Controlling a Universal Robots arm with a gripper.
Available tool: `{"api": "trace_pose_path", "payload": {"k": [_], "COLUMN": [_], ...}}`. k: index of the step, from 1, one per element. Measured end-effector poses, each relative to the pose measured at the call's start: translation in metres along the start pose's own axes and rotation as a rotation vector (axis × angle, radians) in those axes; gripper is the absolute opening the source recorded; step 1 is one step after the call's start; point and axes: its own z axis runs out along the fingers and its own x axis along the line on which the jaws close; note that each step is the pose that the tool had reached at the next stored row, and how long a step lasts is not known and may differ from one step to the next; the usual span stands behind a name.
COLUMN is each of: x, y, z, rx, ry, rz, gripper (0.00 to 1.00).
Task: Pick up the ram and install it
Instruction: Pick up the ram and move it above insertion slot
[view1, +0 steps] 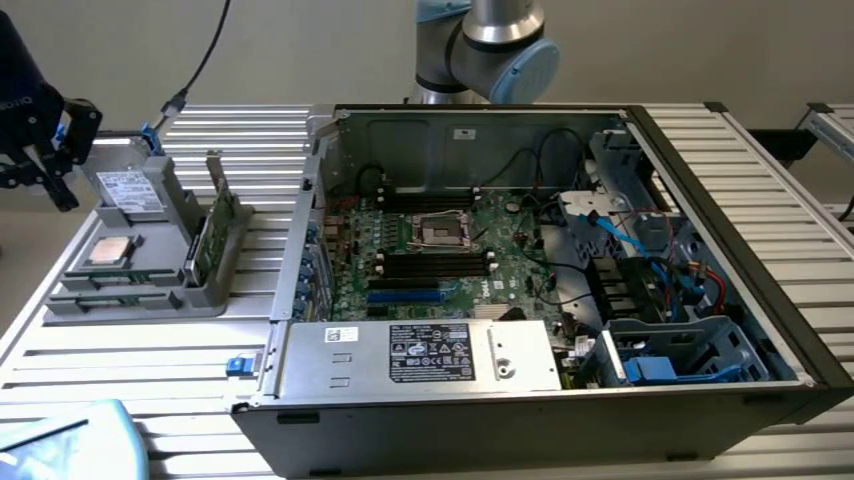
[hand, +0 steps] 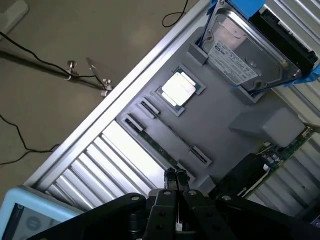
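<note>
1. One grey moulded plastic tray (view1: 200, 296) sits on the ribbed metal table (view1: 120, 360) in the exterior view. Beside the tray, toward the exterior view's right, stands an open black computer case (view1: 534, 430) with a green motherboard (view1: 514, 240) inside.
2. Three parts fill the tray's pockets: a boxy metal hard drive (view1: 130, 190), a square silver processor (view1: 111, 250) and a green expansion card (view1: 203, 245) standing on edge.
3. Above the tray's side away from the case hangs the dark gripper (view1: 60, 195).
4. Seen from the wrist, the gripper (hand: 176, 175) has its slim black fingers pressed together with nothing between them, over the tray's (hand: 215, 125) long edge.
5. Just beyond the fingertips, the ram (hand: 152, 145), a thin dark-green strip, lies in a long narrow tray slot.
6. Farther in, the processor (hand: 178, 88) fills a square recess and the hard drive (hand: 240, 55) stands in its pocket.
</note>
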Motion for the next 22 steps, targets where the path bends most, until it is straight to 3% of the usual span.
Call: {"api": "trace_pose_path", "payload": {"k": [22], "x": [-0.0002], "y": [-0.0002], "z": [0.0048], "rx": [0.021], "ry": [0.0211], "rz": [-0.399], "gripper": [0.1]}}
